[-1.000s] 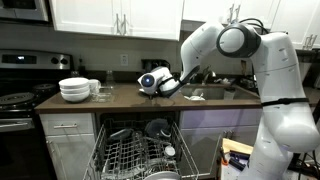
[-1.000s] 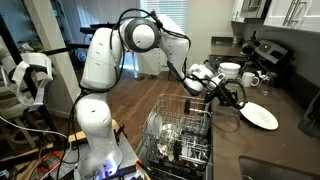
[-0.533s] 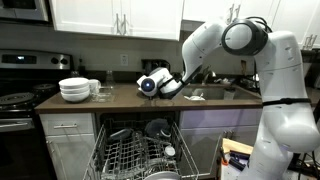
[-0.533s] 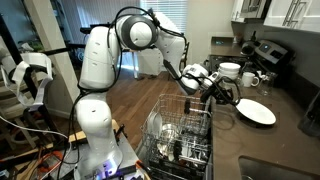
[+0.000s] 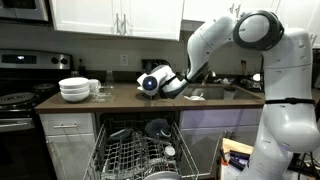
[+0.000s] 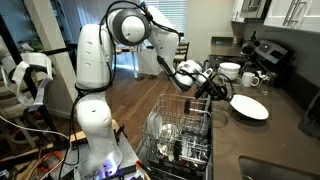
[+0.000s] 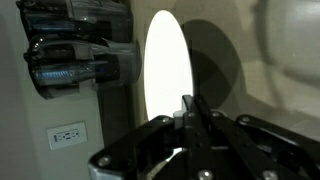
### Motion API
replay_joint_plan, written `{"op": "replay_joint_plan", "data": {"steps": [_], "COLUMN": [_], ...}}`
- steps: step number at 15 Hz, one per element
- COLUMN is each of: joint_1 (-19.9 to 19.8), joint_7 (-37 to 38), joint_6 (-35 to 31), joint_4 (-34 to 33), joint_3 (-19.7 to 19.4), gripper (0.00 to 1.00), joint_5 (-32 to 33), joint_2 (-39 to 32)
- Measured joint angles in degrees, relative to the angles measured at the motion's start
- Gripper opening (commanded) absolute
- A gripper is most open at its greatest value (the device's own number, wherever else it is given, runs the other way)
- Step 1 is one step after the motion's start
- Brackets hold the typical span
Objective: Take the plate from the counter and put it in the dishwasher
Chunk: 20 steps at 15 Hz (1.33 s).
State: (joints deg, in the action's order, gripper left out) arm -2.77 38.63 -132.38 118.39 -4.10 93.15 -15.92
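In an exterior view the dishwasher [image 6: 158, 118] stands open low in the middle. Its grey wire rack is pulled out, with thin upright tines and dark dishes among them. Just right of it, the gripper [image 6: 228, 98] is pinched onto the near rim of the plate [image 6: 250, 108]. The plate hangs a little above the dark brown counter [image 6: 292, 128]. The wrist view shows the fingers drawn together at the plate's edge and a shadow thrown to the plate's right (so it looks lifted, not resting).

The plate is round, white, thin and shallow, with a smooth glazed look. I judge it light and stiff, but slick and brittle. Held by the rim alone, it will want to pivot in the pinch, so a deep bite across the edge suits it best. It likely needs to go in edge-on between the tines, without knocking them.
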Motion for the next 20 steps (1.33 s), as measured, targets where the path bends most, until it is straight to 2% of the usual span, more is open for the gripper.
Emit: {"op": "replay_joint_plan", "data": {"steps": [11,20], "joint_1": [0.9,0.9], "joint_7": [0.1,0.1], "joint_6": [0.0,-0.1], "joint_4": [7.9,8.8], "joint_3": [2.9,3.4], "gripper": [0.04,0.02], "joint_5": [0.0,-0.2], "joint_2": [7.6,7.4]}}
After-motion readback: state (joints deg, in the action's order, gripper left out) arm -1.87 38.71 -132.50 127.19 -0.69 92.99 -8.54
